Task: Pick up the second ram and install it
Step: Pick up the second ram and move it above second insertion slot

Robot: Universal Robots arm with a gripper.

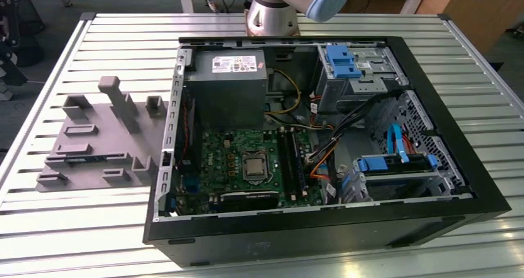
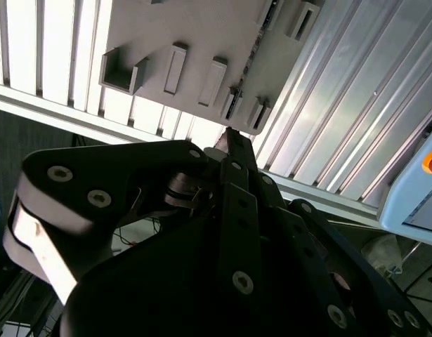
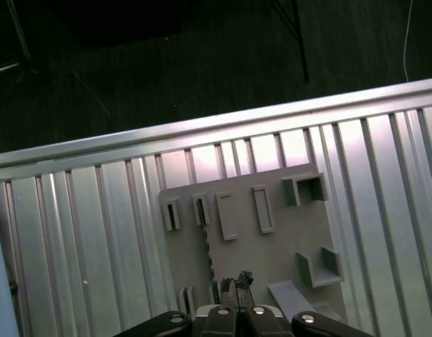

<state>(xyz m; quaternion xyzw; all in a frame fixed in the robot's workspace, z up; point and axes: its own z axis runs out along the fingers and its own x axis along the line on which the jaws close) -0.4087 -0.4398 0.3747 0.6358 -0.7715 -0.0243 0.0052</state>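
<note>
I've got the pincer (image 3: 234, 283) pointing down over the grey holder (image 3: 272, 246), hanging clear of it. Its fingers (image 2: 237, 210) are drawn together and I see nothing gripped. The second ram (image 3: 209, 256) sits edge-on in the holder, a thin dark strip just beside the pincer tips in the first wrist view. The holder lies on the slatted counter (image 1: 123, 38) at the exterior view's left, beside the open PC case (image 1: 327, 229). The green motherboard (image 1: 237, 161) is inside the case. The arm base (image 1: 274, 11) stands at upper centre, behind the case.
</note>
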